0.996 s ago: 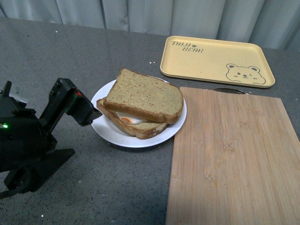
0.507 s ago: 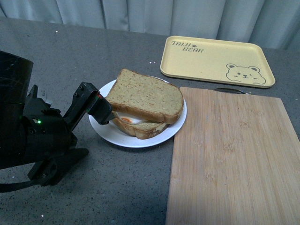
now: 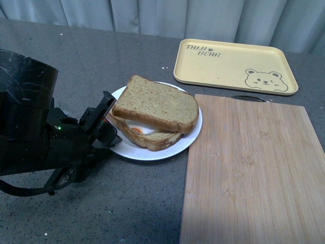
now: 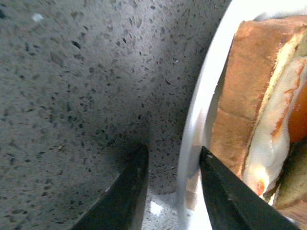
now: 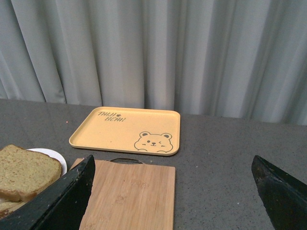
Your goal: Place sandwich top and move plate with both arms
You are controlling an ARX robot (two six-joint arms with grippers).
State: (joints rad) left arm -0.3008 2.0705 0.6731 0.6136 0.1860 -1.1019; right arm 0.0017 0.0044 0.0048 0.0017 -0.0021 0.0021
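The sandwich top (image 3: 155,104), a brown speckled slice, lies on the egg slice, stacked on the white plate (image 3: 152,152). My left gripper (image 3: 107,122) is closing at the plate's left edge. In the left wrist view the plate's rim (image 4: 192,124) runs between its two black fingers (image 4: 127,191), one over the table and one over the plate beside the bread crust (image 4: 240,96). My right gripper (image 5: 172,191) is out of the front view. It hangs wide open and empty above the table, with the sandwich top (image 5: 24,170) far off to one side.
A bamboo cutting board (image 3: 254,168) lies right against the plate's right side. A yellow bear tray (image 3: 233,66) sits behind the board. A grey curtain (image 3: 152,12) closes the back of the dark speckled table (image 3: 127,203).
My left arm has swung right and lowered. Its gripper went from beside the plate to straddling the plate's left rim. The sandwich and plate have not moved.
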